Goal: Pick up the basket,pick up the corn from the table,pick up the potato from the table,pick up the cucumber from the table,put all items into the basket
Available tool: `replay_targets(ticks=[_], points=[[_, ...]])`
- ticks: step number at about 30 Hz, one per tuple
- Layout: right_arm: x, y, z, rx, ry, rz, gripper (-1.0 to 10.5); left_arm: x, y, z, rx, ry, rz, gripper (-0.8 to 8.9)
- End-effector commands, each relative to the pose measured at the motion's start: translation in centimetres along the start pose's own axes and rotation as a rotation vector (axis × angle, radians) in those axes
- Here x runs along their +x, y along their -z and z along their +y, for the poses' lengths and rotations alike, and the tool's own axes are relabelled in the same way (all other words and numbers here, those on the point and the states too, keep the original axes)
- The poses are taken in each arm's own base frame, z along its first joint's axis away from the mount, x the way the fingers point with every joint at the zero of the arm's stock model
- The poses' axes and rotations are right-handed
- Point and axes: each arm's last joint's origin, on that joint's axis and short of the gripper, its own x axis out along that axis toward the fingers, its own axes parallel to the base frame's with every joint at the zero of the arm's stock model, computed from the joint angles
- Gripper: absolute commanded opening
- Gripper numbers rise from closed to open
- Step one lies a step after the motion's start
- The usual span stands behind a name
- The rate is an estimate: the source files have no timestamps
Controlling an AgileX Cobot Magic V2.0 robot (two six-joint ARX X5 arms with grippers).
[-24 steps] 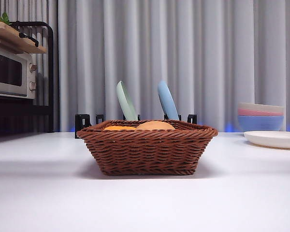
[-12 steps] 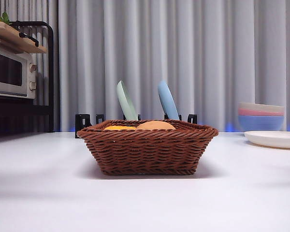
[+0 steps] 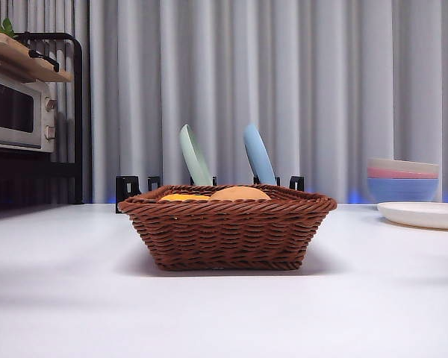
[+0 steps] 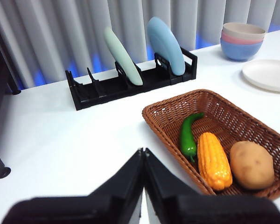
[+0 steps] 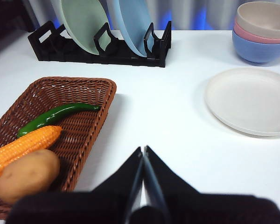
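Observation:
The brown wicker basket stands on the white table; it also shows in the left wrist view and the right wrist view. Inside lie the green cucumber, the orange-yellow corn and the tan potato, side by side. In the right wrist view the cucumber, corn and potato show the same. In the front view only the tops of the corn and potato rise above the rim. My left gripper is shut and empty, held above the table beside the basket. My right gripper is shut and empty on the basket's other side.
A black dish rack with a green plate and a blue plate stands behind the basket. Stacked bowls and a white plate sit at the right. A microwave on a shelf stands far left.

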Motion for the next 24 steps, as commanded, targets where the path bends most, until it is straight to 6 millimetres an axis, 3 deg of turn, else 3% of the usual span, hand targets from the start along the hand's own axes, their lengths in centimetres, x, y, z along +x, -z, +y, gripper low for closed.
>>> replay_targets(ticks=[1, 9, 16, 24], points=[[0.0, 0.1, 0.0, 0.009, 0.003, -0.001, 0.0, 0.1, 0.3, 0.0, -0.003, -0.006, 0.013, -0.01], [0.0, 0.1, 0.0, 0.008, 0.004, 0.006, 0.0, -1.2, 1.5, 1.4, -0.018, -0.042, -0.019, -0.01], [0.0, 0.2, 0.0, 0.008, 0.004, 0.011, 0.0, -0.4, 6.8, 3.5, -0.091, -0.276, -0.127, -0.01], [0.0, 0.2, 0.0, 0.008, 0.004, 0.011, 0.0, 1.7, 12.4, 4.4, -0.072, -0.248, -0.151, -0.01]])
